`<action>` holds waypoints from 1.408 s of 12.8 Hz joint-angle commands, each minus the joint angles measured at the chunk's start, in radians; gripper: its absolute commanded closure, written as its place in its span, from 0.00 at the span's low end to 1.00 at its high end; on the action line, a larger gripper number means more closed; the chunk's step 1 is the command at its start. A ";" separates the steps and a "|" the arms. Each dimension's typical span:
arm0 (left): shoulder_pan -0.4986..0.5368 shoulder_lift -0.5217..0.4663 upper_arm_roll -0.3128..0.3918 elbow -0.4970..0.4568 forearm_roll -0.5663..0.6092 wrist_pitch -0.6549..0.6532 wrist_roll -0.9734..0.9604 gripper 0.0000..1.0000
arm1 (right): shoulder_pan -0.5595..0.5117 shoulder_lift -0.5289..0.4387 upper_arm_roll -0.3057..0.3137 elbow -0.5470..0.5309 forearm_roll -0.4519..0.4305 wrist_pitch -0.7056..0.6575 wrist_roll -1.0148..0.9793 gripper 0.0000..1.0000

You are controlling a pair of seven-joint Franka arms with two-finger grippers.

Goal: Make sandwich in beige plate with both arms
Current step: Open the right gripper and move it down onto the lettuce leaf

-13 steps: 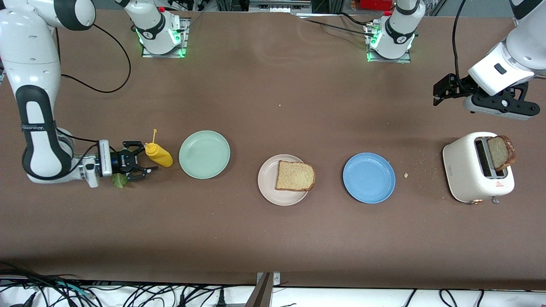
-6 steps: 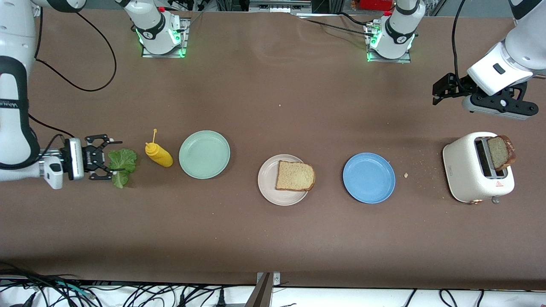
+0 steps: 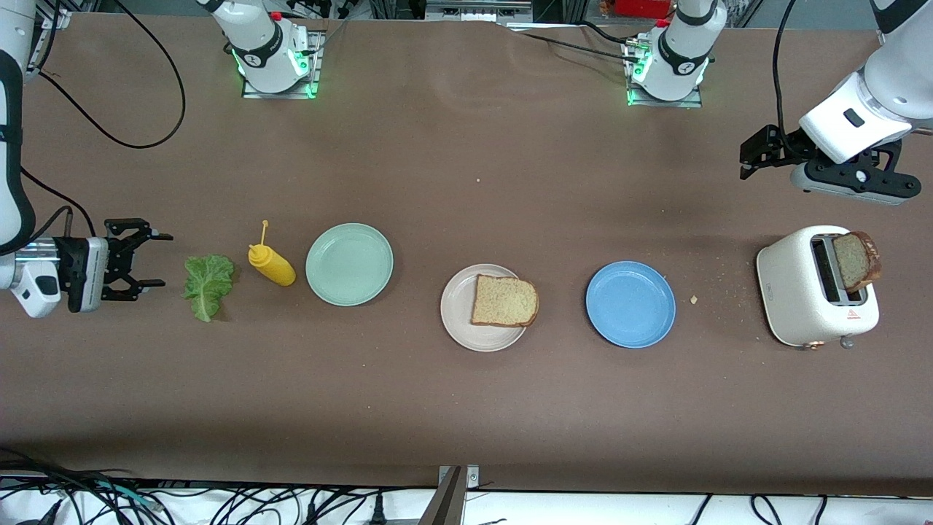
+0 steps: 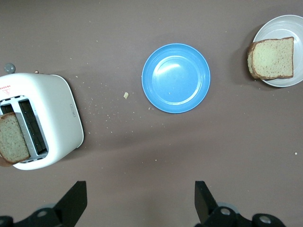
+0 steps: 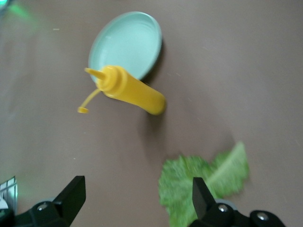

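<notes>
The beige plate (image 3: 482, 308) sits nearest the front camera, mid-table (image 3: 466, 408), with one bread slice (image 3: 504, 300) lying flat on it and overhanging the rim toward the left arm's end. Just beside it toward that end lies the blue plate (image 3: 630, 304), with a few crumbs (image 3: 694, 299) past it. The white toaster (image 3: 813, 286) stands near the left arm's end, a second slice (image 3: 856, 260) sticking up from one slot.

Toward the right arm's end of the row come the green plate (image 3: 349, 264), a yellow bottle (image 3: 270, 263) standing upright just beside it, and then the lettuce (image 3: 208, 285) flat on the table, touching nothing.

The right tool (image 3: 154, 259) hangs well above the table near its end, just beside the lettuce, fingers spread and holding nothing.

The left tool (image 3: 746, 154) hangs over bare table, farther from the front camera than the toaster, with its fingers (image 4: 75, 198) wide apart and empty; this arm waits.
</notes>
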 commanded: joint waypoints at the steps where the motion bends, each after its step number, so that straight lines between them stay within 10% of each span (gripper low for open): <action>1: -0.002 -0.017 -0.004 -0.009 0.029 -0.011 -0.007 0.00 | 0.015 -0.074 0.001 -0.094 -0.095 0.110 0.172 0.00; 18: -0.006 -0.014 -0.006 -0.009 0.031 -0.011 -0.007 0.00 | 0.128 -0.105 0.030 -0.342 -0.306 0.639 1.318 0.00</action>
